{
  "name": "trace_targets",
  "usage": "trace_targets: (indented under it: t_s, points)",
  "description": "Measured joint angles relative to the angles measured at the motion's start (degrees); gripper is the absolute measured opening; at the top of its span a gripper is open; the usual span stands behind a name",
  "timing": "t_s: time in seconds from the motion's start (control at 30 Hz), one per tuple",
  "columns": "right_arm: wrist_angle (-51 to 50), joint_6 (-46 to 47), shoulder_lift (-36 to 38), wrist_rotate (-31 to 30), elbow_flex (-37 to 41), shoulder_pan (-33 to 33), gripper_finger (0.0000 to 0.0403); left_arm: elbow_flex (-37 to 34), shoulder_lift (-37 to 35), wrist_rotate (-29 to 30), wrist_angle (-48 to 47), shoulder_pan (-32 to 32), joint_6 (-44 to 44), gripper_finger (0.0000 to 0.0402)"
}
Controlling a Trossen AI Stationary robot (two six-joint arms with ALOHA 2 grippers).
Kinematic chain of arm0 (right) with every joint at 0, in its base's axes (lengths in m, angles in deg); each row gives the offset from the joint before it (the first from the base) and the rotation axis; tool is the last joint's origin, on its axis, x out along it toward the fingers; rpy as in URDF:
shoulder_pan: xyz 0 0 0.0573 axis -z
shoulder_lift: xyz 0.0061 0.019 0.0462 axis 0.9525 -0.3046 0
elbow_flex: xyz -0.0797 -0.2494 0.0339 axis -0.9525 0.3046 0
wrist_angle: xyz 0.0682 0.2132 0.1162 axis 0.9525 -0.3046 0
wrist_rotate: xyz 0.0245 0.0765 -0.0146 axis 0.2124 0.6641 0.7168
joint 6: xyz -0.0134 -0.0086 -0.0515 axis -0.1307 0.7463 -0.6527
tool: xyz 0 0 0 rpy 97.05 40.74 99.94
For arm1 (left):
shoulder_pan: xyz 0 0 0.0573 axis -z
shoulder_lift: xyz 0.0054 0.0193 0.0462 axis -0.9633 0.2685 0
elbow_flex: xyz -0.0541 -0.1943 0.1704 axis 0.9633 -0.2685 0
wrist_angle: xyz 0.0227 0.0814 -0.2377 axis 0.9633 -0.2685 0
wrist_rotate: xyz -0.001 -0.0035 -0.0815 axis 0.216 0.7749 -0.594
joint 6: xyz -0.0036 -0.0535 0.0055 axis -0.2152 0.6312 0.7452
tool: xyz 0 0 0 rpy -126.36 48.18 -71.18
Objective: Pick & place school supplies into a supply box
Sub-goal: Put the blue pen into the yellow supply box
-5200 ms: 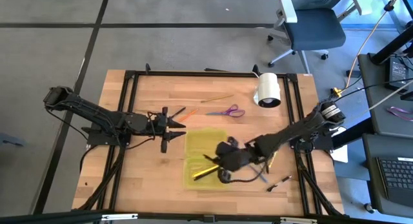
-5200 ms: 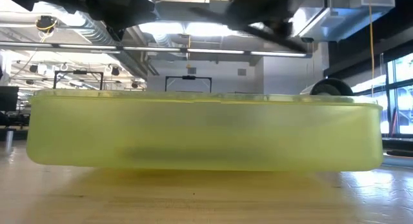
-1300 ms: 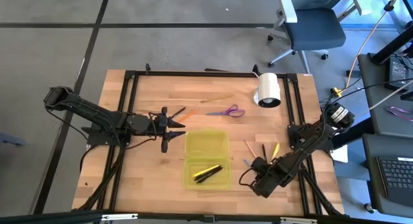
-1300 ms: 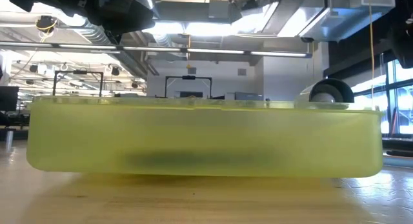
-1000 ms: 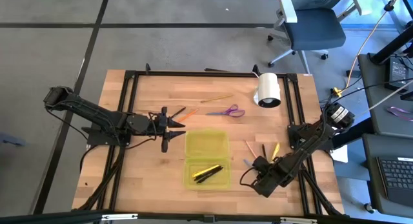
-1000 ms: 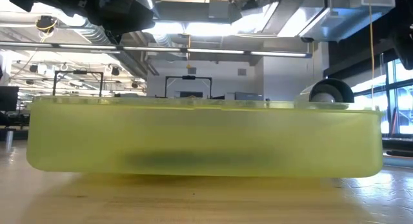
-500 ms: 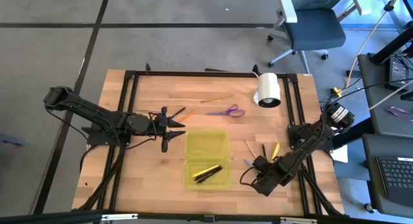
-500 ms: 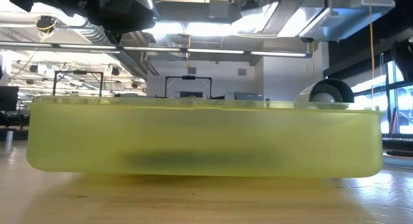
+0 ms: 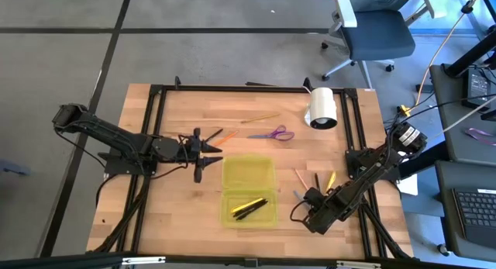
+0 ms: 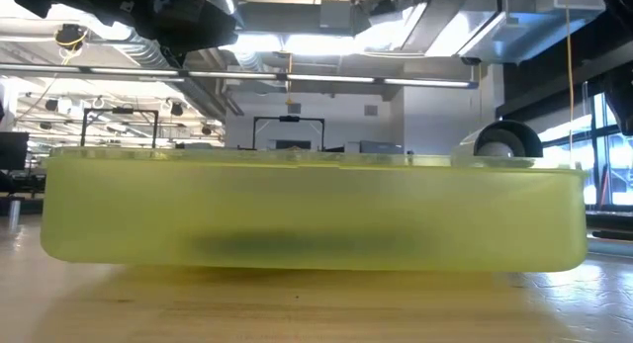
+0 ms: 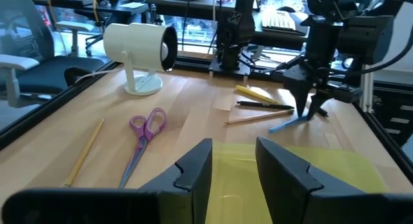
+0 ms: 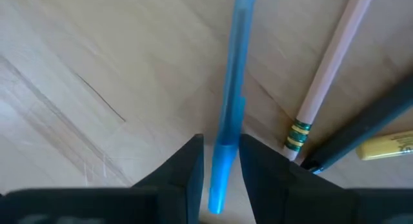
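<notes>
My right gripper [image 12: 218, 161] stands low over the blue pen [image 12: 229, 108], fingers apart on both sides of it, not yet closed. The supply box [image 9: 248, 191] lies open nearby, so the carry is short.

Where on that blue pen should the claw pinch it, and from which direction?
Best across the barrel near its cap end, coming straight down. The blue pen is slim and lies flat on the table, so only its long sides offer grip. The right gripper already straddles it there; the pencil lies clear of it there.
</notes>
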State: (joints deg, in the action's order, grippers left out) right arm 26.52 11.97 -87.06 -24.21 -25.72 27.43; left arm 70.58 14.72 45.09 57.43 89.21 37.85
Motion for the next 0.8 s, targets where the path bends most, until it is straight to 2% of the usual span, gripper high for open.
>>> trace_targets:
  t_s: [0.47,0.8]
  points:
    - [-2.09,-0.57,-0.15,0.02,0.06,0.03,0.0103,0.0,0.0,1.42,0.0,-0.01,0.0,0.0112]
    - [-7.62,-0.48,-0.09,1.39,0.02,0.07,0.0039,0.0,0.0,1.42,0.0,-0.01,0.01,0.0114]
